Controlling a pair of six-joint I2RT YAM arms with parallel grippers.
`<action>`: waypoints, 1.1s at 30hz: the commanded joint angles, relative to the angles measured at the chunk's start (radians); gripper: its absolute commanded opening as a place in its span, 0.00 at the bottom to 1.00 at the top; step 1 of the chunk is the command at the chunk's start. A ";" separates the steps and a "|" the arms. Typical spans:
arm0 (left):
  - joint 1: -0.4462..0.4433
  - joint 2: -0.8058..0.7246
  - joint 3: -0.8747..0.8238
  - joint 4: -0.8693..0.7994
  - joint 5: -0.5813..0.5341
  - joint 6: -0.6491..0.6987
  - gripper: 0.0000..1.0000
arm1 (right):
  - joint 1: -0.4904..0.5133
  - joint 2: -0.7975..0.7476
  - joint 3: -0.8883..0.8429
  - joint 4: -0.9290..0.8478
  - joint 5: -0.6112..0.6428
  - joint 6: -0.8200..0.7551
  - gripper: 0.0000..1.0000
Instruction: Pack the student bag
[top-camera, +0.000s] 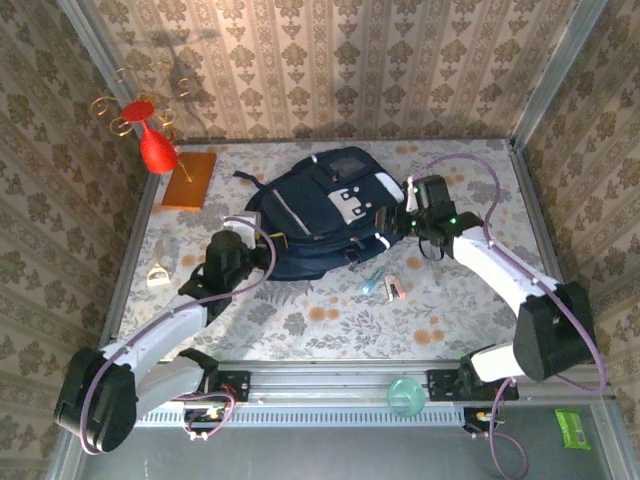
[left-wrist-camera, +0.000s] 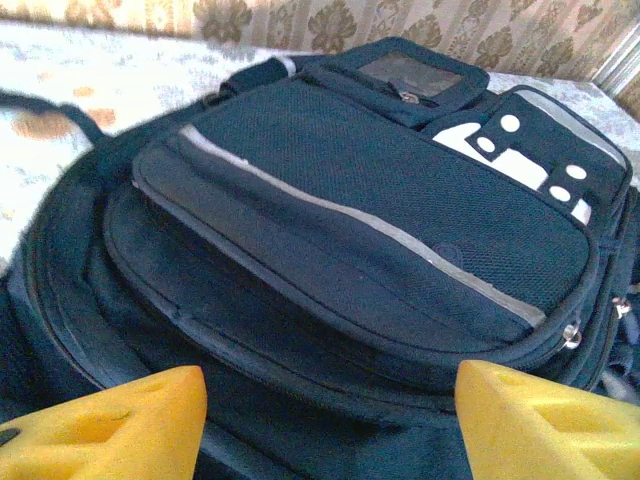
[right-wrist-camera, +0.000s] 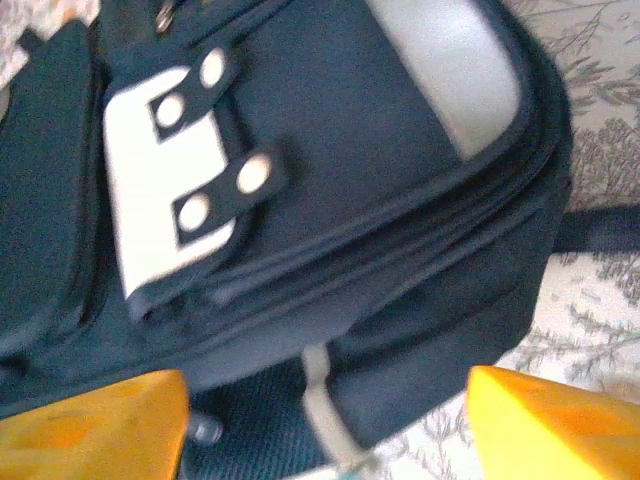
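The student bag, a dark navy backpack with a grey-white front patch, lies flat in the middle of the table. My left gripper sits at its left edge. In the left wrist view that gripper is open, its yellow fingers wide apart over the bag's zipped seams, gripping nothing. My right gripper is at the bag's right side. Seen from the right wrist, it is open too, hovering above the bag's side by a pale stripe.
A teal pen-like item and a small pink-white item lie just in front of the bag. A metal clip lies at the left. An orange flat board and a red object are at the back left.
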 joint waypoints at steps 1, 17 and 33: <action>-0.013 0.050 0.071 -0.061 0.048 -0.152 0.68 | -0.067 0.089 0.051 0.092 -0.083 0.123 0.83; -0.140 0.133 0.179 -0.191 0.035 -0.162 0.65 | -0.136 0.393 0.166 0.238 -0.257 0.214 0.63; -0.275 0.203 0.231 -0.240 -0.232 -0.167 0.69 | -0.043 0.096 -0.148 0.438 -0.189 0.285 0.35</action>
